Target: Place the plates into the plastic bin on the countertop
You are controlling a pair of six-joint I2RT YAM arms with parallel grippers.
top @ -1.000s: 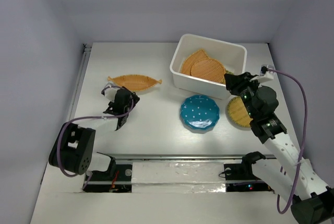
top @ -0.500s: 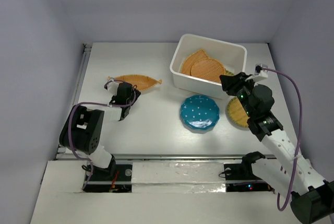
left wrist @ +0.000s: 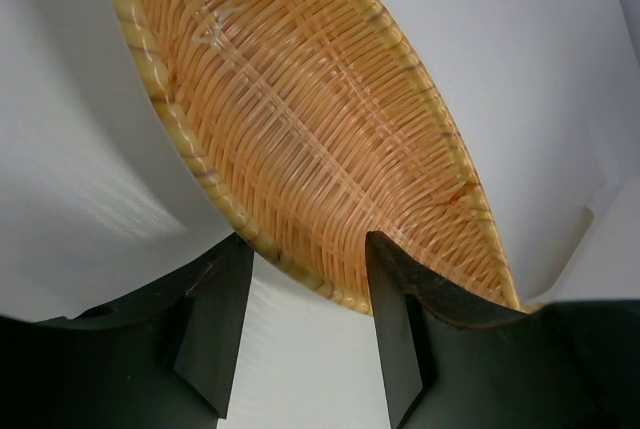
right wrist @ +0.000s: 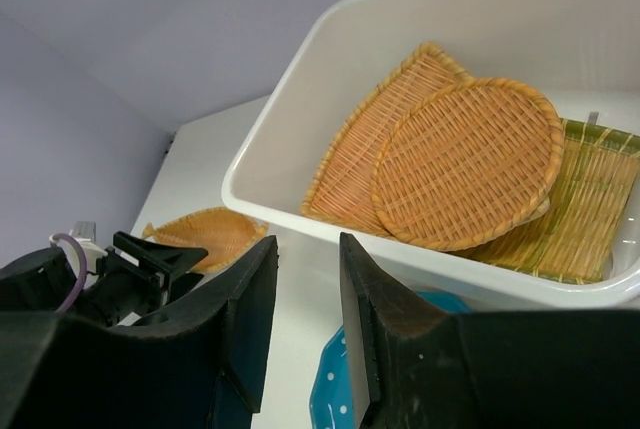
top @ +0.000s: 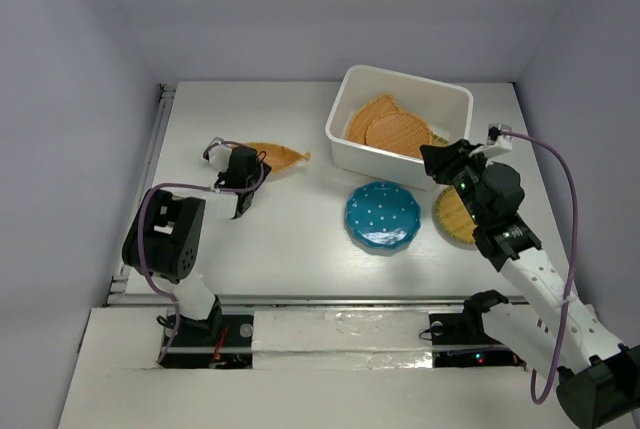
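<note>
Left wrist view: left gripper (left wrist: 307, 249) agape, fingers straddle rim of leaf-shaped plate (left wrist: 330, 139). Push deeper before pinching, else rim slips. Plate at 10 o'clock of countertop (top: 290, 249); plastic bin (top: 375, 157) at 1 o'clock.

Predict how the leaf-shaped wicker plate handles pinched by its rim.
Probably stiff and light: the leaf-shaped wicker plate is tight weave with a thick rim. The textured rim, straddled by the open left pincer, should resist slipping. Long and shallow, it may pivot if pushed.
</note>
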